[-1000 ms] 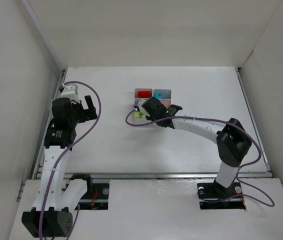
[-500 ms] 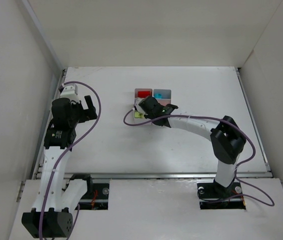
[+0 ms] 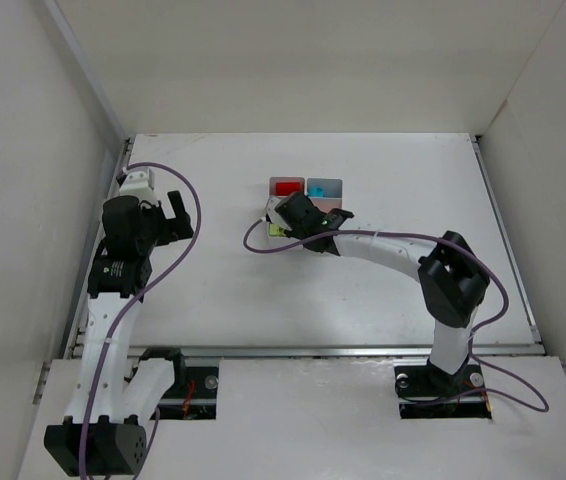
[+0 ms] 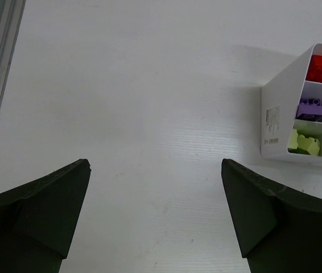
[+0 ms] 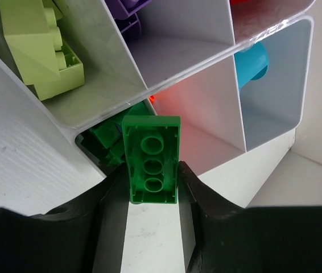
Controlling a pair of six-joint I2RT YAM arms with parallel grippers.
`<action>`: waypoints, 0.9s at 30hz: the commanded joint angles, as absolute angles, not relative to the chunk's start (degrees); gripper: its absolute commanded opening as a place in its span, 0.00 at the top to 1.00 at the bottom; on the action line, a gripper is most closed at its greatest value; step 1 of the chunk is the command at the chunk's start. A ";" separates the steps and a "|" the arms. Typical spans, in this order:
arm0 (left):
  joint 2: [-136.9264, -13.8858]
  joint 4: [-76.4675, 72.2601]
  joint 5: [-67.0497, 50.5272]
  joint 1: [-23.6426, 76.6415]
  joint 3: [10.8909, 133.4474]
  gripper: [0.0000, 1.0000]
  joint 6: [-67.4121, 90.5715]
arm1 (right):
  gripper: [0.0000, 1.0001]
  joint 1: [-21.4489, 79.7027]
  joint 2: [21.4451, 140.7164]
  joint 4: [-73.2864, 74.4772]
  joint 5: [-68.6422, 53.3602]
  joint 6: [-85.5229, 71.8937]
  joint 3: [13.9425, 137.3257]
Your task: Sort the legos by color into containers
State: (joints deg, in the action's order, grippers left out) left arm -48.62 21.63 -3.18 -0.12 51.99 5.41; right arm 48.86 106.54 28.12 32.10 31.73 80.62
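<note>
The left jaws stand wide open with nothing between them, above bare white surface [image 4: 149, 114] and well apart from the tray [image 4: 273, 122].

The right jaws are closed on a green brick [image 5: 151, 159] and press its two long sides. The hollow underside, with three round tubes, faces the wrist camera. I judge this is the right place to hold it. The brick is hard, stiff plastic, very light and not fragile, but its sides are smooth and can slip, so two flat parallel faces give the safest hold. A studded face or a corner would let it turn.

Just beyond the brick is the tray's rounded corner, and the brick's far end seems to reach over the compartment where other green bricks [image 5: 105, 139] lie. From the top view this is the near row, right column. In my judgement the brick belongs there, and a small opening of the jaws would drop it in.

The tray walls [image 5: 178, 68] are thin, white and a little glossy. It looks light, so a push from the jaws could move it.

Farther on are the yellow-green bricks [image 5: 38, 42] and a purple brick [image 5: 128, 8]. An orange-red glow shows through one wall, but the bricks there are hidden. In the far row lie a cyan piece [image 5: 251, 63] and the red bricks [image 3: 287, 187].
</note>
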 commanded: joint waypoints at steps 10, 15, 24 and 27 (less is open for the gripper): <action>-47.99 19.16 -3.52 -0.44 51.42 0.00 5.54 | 0.46 49.48 106.88 28.21 31.03 29.44 81.74; -47.99 19.16 -3.52 -0.44 51.42 0.00 5.54 | 0.34 49.48 106.88 28.21 31.55 29.44 81.74; -47.99 19.16 -3.52 -0.44 51.42 0.00 5.54 | 0.34 49.48 106.88 28.74 32.08 28.30 81.74; -47.99 19.16 -3.52 -0.44 51.42 0.00 5.54 | 0.34 49.48 106.88 29.88 32.08 27.69 83.05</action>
